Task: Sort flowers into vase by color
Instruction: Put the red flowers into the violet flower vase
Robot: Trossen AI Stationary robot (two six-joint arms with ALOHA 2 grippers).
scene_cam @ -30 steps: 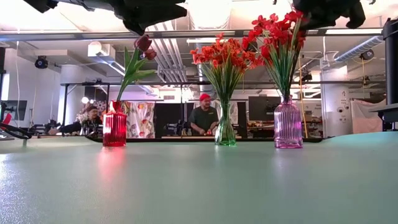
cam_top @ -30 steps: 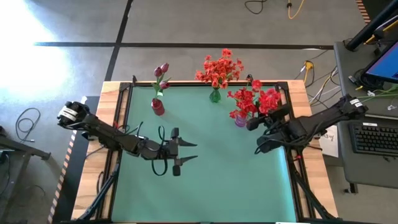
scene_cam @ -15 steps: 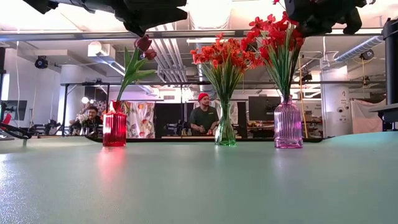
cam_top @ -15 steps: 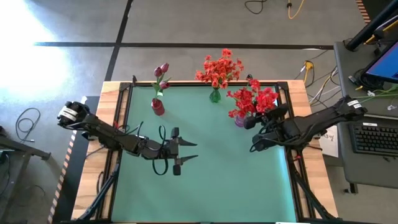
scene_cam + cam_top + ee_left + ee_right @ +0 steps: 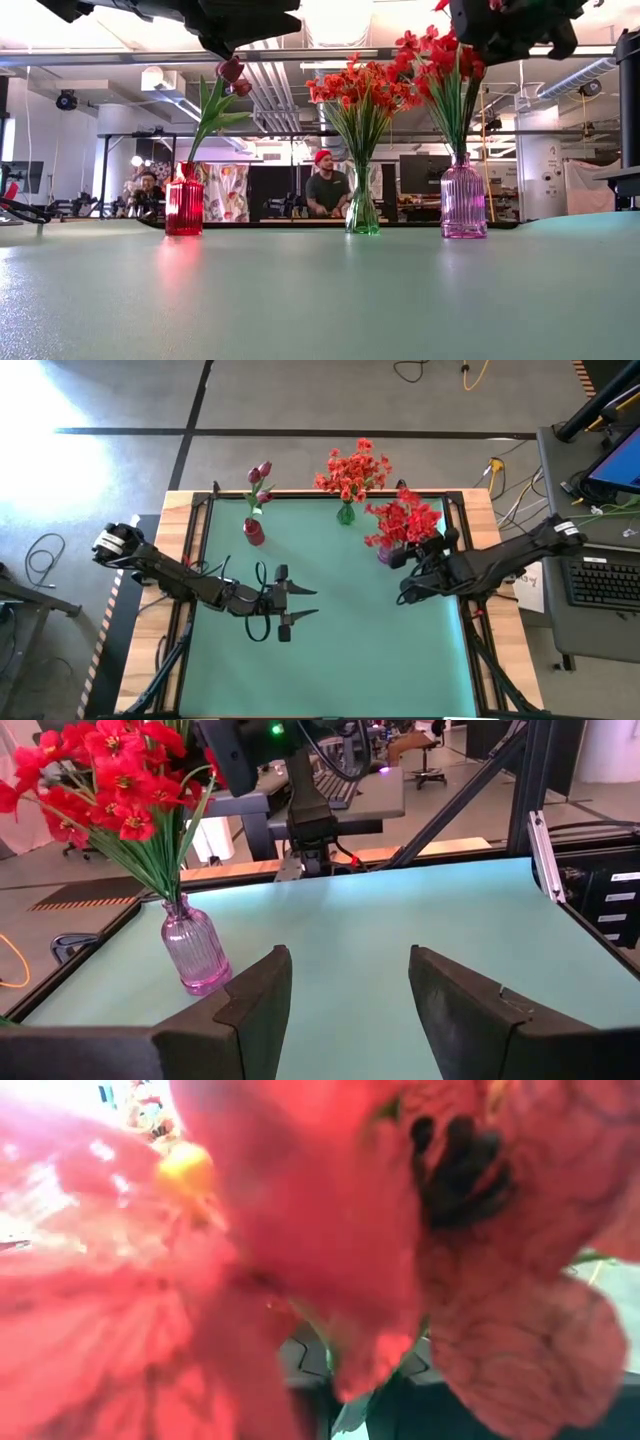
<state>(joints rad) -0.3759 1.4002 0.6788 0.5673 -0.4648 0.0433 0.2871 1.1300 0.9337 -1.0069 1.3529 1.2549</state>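
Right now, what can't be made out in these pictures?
- Right tool: fingers hidden. Red blossoms fill the right wrist view; the low view's top edge cuts it off.
- Whether it holds a stem: hidden among the bright red flowers above the purple vase.
- Left tool: open, empty; cut off in the low view.
- People behind the table: too small.

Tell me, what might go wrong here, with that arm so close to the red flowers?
The right gripper sits right by the red flowers in the purple vase, and petals fill its wrist camera. Moving away, it might snag a stem and drag it out. A sideways tug could tip that tall, narrow vase. With its view blocked, the arm may misjudge what it touches. The left gripper waits open over the mat, clear of everything.
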